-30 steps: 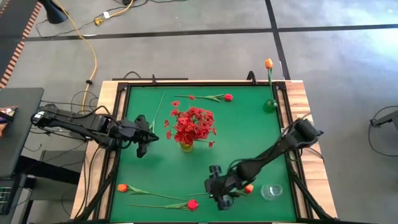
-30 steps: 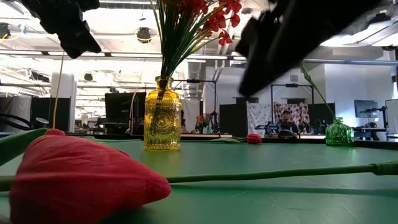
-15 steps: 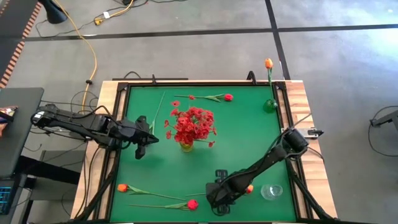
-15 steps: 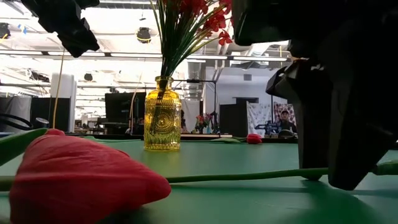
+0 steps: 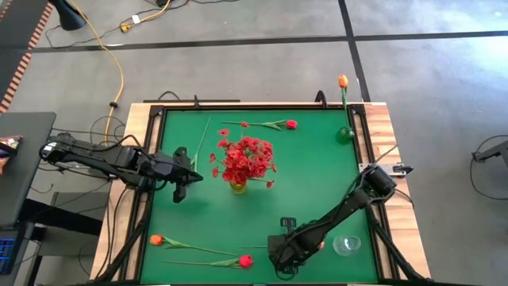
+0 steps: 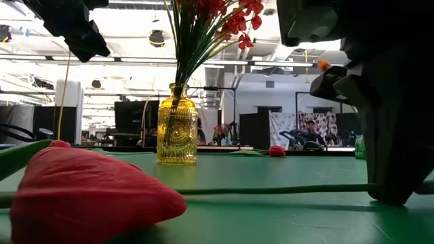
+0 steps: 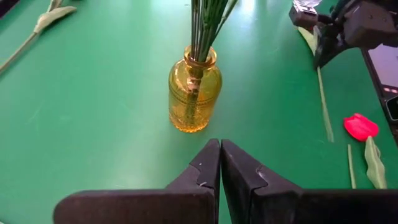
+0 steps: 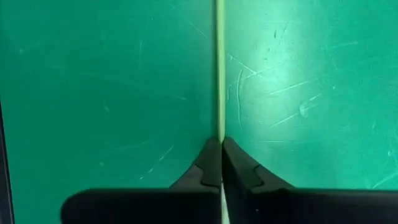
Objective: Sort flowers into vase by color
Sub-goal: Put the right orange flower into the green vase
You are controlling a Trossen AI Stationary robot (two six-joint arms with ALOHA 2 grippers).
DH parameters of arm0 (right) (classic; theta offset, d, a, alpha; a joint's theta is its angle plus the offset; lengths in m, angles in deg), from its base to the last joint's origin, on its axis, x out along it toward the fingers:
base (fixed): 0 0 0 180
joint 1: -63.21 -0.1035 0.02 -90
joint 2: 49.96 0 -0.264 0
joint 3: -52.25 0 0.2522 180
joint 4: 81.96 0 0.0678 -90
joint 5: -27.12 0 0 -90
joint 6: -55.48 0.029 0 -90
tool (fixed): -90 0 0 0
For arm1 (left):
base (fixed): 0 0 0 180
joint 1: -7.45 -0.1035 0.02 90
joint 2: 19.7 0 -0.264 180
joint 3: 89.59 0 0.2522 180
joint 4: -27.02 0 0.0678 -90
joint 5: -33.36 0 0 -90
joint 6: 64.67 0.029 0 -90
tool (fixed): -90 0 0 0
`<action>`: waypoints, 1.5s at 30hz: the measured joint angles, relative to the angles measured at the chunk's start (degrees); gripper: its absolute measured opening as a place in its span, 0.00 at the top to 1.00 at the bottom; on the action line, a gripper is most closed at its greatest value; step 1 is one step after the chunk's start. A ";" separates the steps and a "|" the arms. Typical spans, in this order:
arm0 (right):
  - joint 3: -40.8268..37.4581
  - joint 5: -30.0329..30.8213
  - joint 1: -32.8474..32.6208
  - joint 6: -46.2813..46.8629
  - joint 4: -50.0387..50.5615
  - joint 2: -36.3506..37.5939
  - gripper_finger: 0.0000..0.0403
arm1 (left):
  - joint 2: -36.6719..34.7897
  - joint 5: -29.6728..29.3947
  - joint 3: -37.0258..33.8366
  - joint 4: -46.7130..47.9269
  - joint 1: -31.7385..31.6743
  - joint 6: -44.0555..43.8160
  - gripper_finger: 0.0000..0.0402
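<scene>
We saw the right claw [image 8: 221, 144], wide a second before, dropped low and pinched on a flower's stem [image 8: 219, 68] flat on the table [image 5: 317, 175]'s near edge. Left claw [image 7: 220, 148] stayed clenched, empty, beside the yellow vase [image 7: 194, 93].

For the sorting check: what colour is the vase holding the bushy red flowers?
Yellow, amber-tinted glass vase, with the red flowers in it; clearest in the left wrist view.

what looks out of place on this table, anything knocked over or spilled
Nothing is tipped or spilled. The yellow vase and green vase stand upright. Five loose flowers lie flat on the green mat, waiting to be sorted. The right gripper pinches one thin stem down on the mat.
</scene>
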 joint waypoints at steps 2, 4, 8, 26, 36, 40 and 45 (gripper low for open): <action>0.05 -0.02 0.58 0.02 -0.20 0.15 0.96 | 0.00 -0.02 0.00 0.00 0.00 0.02 1.00; 0.69 -0.04 1.30 0.00 0.08 0.17 0.94 | 0.00 -0.01 0.00 0.00 0.00 0.02 1.00; 3.78 2.09 2.68 -1.56 2.44 0.26 0.91 | 0.00 -0.01 0.00 0.00 0.00 0.02 1.00; 25.22 10.65 4.36 -23.18 41.72 0.70 0.95 | 0.00 0.01 -0.02 -0.14 0.00 0.02 1.00; 9.33 10.67 6.03 -30.10 36.42 10.73 0.95 | -0.01 0.03 -0.04 -0.36 0.00 -0.88 1.00; -5.26 10.58 7.49 -30.10 27.41 21.69 0.95 | -0.02 0.01 -0.04 -0.39 0.00 -0.98 1.00; -18.89 9.87 9.19 -32.99 23.98 33.09 0.95 | -0.02 -2.38 -0.04 -0.39 -0.02 -2.01 1.00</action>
